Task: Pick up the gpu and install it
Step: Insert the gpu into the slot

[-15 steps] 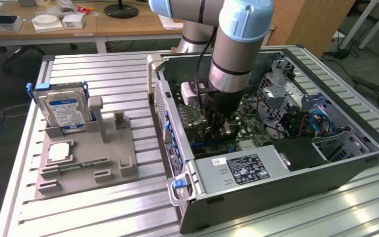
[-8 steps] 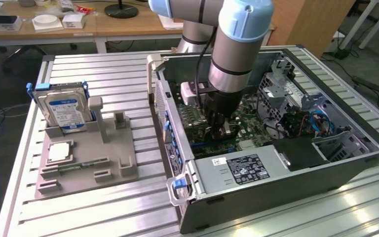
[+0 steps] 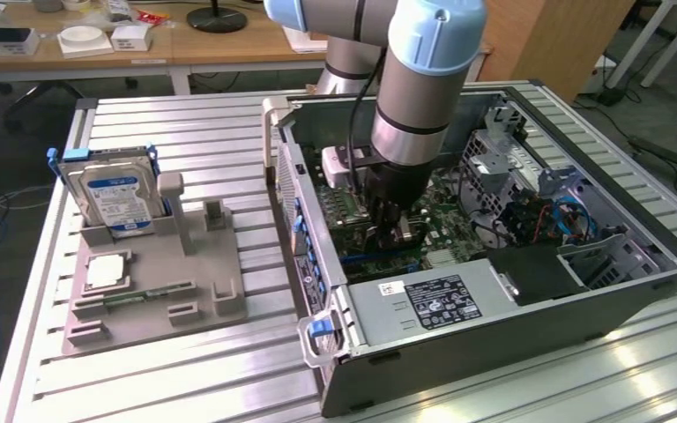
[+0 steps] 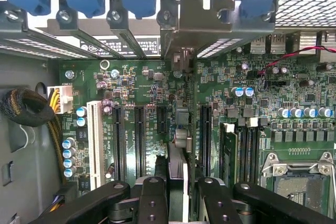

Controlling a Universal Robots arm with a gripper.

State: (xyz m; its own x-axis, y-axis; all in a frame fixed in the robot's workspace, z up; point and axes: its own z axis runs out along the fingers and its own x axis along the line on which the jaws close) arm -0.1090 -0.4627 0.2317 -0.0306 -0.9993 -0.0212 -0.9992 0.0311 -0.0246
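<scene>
Gripper (image 4: 177, 200) partly closed, clamping gpu (image 4: 181, 129) edge-on, low over motherboard (image 4: 131, 85) slots, inside case (image 3: 621, 304).

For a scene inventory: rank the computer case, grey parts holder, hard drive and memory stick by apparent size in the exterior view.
1. computer case
2. grey parts holder
3. hard drive
4. memory stick
The gaps are wide, so nearness to the camera does not upset the order.
</scene>
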